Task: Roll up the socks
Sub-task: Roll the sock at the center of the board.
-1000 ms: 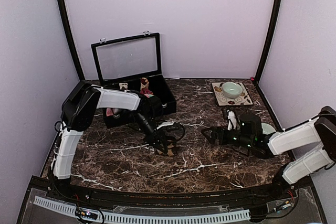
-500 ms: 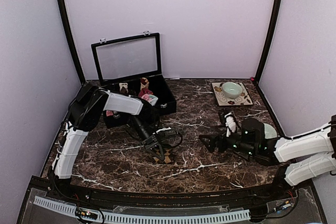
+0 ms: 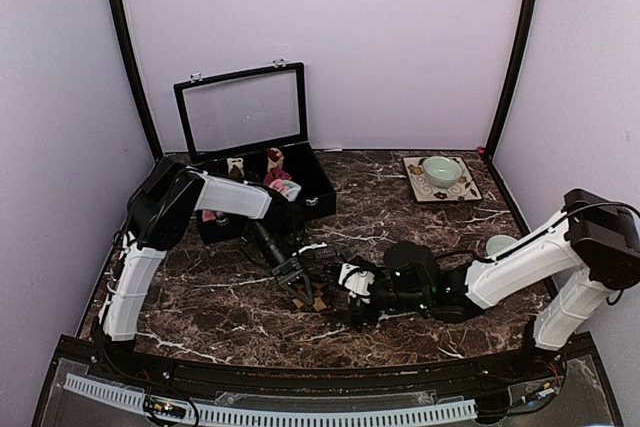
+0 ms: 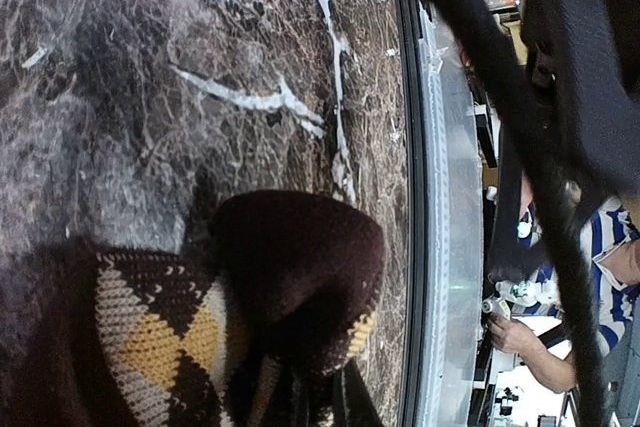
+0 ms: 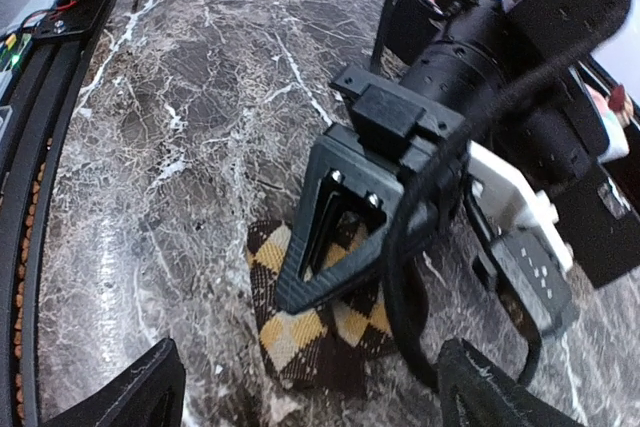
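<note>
The black case, its clear lid raised, is the marker here. Inside it, toward its right end, lies a pink and mint bundle that looks like the pink sock. The small pieces beside it are too small to make out.

Just in front of the case's right front corner, the left gripper has its jaws pinched together on the brown diamond-check sock, which lies on the marble table. The left wrist view shows one end of that sock bunched into a dark hump by the fingers. I judge that the roll of this sock is only started, with the flat checked part yet to be wound in.

Right of the case and nearer the front edge, the right gripper reaches in low with its jaws wide apart, holding nothing, and the checked fabric lies ahead of its fingertips.

The next move probably calls for those jaws to pin or take the free end so the left arm can turn the roll. The risk is crowding, since the left gripper and its cable hang right over the sock.

Far right of the case, a patterned tile carries a mint bowl. A mint cup sits behind the right arm. All of these are well apart from the work. The pink sock has yet to be rolled.
</note>
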`<state>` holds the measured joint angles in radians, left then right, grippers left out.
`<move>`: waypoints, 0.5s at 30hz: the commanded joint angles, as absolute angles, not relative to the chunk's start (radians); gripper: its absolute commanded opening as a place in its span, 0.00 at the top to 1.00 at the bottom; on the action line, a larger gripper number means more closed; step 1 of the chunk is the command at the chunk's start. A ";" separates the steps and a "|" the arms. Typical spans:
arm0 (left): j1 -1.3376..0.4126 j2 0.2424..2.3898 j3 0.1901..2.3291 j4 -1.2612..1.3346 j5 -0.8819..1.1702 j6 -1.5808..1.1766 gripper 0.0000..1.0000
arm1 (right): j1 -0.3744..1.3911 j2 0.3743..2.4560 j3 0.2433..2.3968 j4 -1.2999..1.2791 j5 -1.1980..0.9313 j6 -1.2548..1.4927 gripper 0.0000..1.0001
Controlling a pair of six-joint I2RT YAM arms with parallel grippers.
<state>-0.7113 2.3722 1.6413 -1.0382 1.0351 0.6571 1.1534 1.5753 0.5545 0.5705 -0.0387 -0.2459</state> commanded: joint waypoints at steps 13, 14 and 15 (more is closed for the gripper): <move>-0.715 2.466 1.570 -0.963 0.592 0.671 1.00 | 1.127 1.848 0.766 0.495 -0.198 -0.507 0.48; -0.715 2.466 1.571 -0.965 0.593 0.674 1.00 | 1.125 1.850 0.768 0.488 -0.200 -0.512 0.50; -0.715 2.465 1.569 -0.966 0.592 0.675 1.00 | 1.124 1.852 0.767 0.483 -0.198 -0.517 0.52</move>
